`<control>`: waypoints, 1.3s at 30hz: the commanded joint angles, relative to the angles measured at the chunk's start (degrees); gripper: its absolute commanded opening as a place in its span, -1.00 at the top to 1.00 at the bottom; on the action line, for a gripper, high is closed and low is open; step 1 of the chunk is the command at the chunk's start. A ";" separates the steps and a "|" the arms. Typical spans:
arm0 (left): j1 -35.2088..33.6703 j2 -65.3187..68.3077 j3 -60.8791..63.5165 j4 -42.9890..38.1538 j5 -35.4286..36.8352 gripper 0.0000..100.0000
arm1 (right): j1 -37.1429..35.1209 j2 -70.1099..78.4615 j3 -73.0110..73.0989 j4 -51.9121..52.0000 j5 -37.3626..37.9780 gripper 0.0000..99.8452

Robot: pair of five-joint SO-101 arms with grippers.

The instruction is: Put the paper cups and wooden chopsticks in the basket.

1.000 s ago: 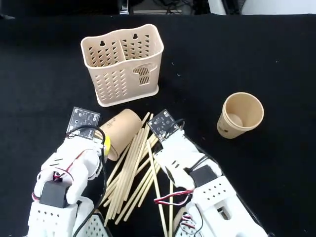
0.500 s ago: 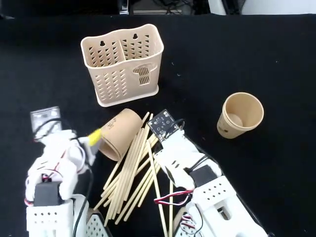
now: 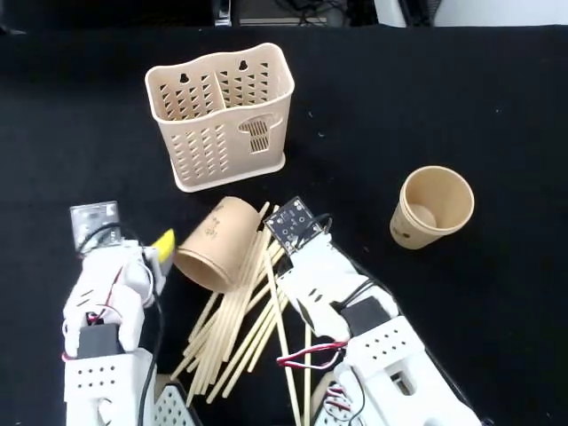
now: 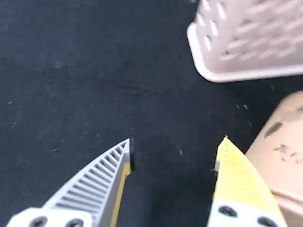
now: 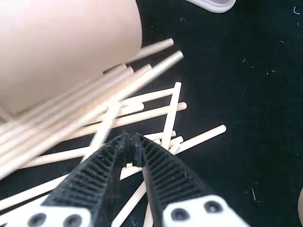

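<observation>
Noting basket at worktop rear, tipped cup lying in front on chopsticks. Observing left claw backing off cup, open, empty; right claw closed above chopsticks. Judging cup grasp missed; nothing basketed yet.

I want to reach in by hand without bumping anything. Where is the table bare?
Bare table lies between the basket and the upright paper cup, also left of the basket and right of that cup. In front of the basket it is crowded: the tipped paper cup, the wooden chopsticks, the left arm and the right arm.
</observation>
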 commanded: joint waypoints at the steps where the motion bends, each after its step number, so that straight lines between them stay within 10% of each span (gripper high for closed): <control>1: 3.91 -0.18 -4.00 3.96 -0.62 0.47 | -0.62 -0.75 -1.10 -0.79 -0.26 0.96; 11: 18.51 -0.09 -8.75 11.08 -0.53 0.48 | -0.79 -0.84 -11.12 12.92 -0.09 0.77; 39: 19.12 0.18 -8.48 11.08 0.35 0.48 | -12.13 -34.15 -6.11 27.96 0.62 0.56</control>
